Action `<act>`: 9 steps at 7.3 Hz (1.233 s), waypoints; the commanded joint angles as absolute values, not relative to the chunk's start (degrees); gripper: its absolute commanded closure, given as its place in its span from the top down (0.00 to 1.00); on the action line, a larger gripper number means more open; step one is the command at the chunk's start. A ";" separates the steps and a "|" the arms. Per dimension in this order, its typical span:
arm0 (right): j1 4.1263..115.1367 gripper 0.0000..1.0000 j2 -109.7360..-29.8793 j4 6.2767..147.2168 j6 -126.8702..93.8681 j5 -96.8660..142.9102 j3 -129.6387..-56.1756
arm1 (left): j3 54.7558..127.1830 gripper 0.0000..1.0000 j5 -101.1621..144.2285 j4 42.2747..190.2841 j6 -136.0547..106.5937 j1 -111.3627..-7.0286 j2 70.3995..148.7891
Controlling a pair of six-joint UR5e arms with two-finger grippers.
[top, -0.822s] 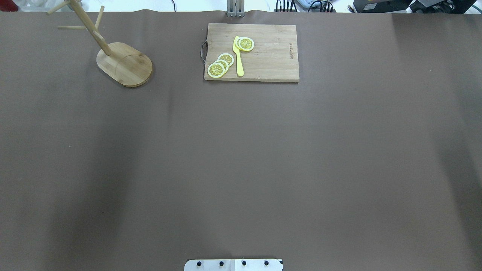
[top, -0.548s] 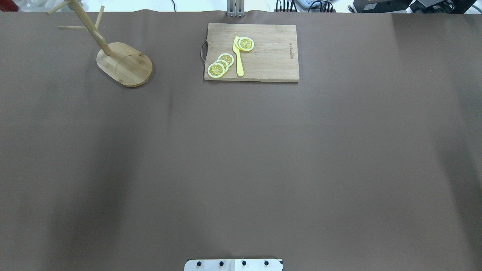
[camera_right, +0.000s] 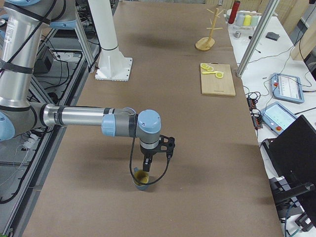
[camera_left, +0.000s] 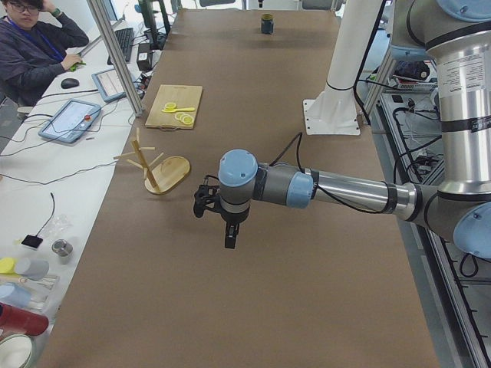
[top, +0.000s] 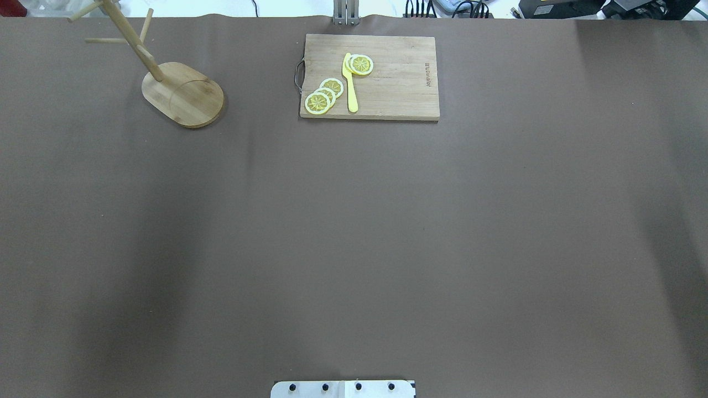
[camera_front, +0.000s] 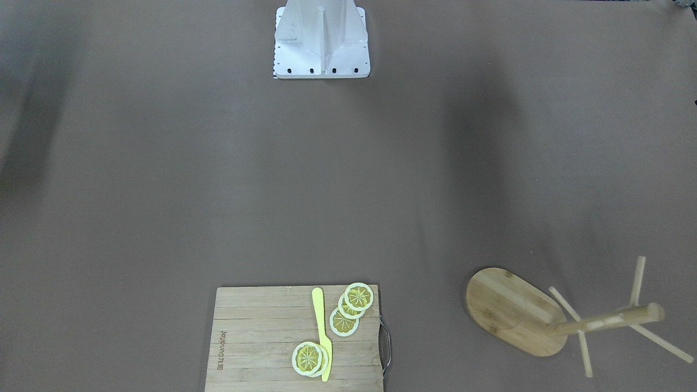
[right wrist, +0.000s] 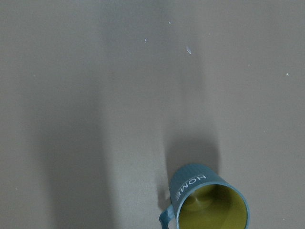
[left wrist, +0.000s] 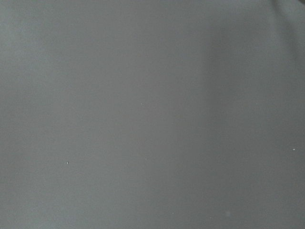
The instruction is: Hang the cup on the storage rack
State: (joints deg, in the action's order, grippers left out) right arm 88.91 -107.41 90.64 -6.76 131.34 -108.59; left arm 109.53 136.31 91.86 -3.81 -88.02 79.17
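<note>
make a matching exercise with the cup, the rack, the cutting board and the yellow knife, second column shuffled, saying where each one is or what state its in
Things:
1. cup
2. storage rack
3. cutting board
4. yellow knife

Places or states:
A. lying flat beside lemon slices
B. at the far left of the table in the overhead view, pegs bare
C. upright on the table cover, mouth up, yellow inside showing
D. at the far edge near the middle, metal handle on one end

Pairs: 1-C, 2-B, 3-D, 4-A
</note>
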 commanded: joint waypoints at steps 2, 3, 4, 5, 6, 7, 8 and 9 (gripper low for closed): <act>90.35 1.00 -104.25 90.53 -6.94 131.40 -111.35 | 108.90 0.99 136.93 93.07 -4.48 -87.98 82.59; 90.35 1.00 -102.93 90.61 -6.94 131.57 -111.62 | 109.24 0.99 136.76 94.21 -4.22 -88.07 83.84; 90.35 1.00 -103.09 90.62 -6.60 131.66 -111.45 | 105.59 0.99 137.02 98.83 -4.57 -88.07 86.37; 90.35 1.00 -103.88 90.53 -6.16 131.49 -111.62 | 104.51 0.99 138.85 99.75 -4.48 -87.98 86.83; 90.44 1.00 -104.84 88.09 -5.80 131.83 -111.88 | 104.42 0.99 139.04 99.67 -4.48 -87.98 88.75; 90.44 1.00 -107.03 83.98 -6.06 132.44 -111.19 | 104.41 0.99 139.13 100.02 -3.70 -88.07 88.16; 90.44 1.00 -110.10 80.63 -6.15 132.45 -110.83 | 104.41 0.99 139.04 107.24 -1.52 -88.07 86.59; 90.70 1.00 -112.56 74.94 -6.15 132.63 -108.31 | 104.15 0.99 139.04 110.97 -3.76 -87.98 85.01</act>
State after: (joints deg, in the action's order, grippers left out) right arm 90.51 -109.40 80.90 -6.11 132.40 -110.40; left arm 104.38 139.02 105.84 -2.86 -88.03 86.66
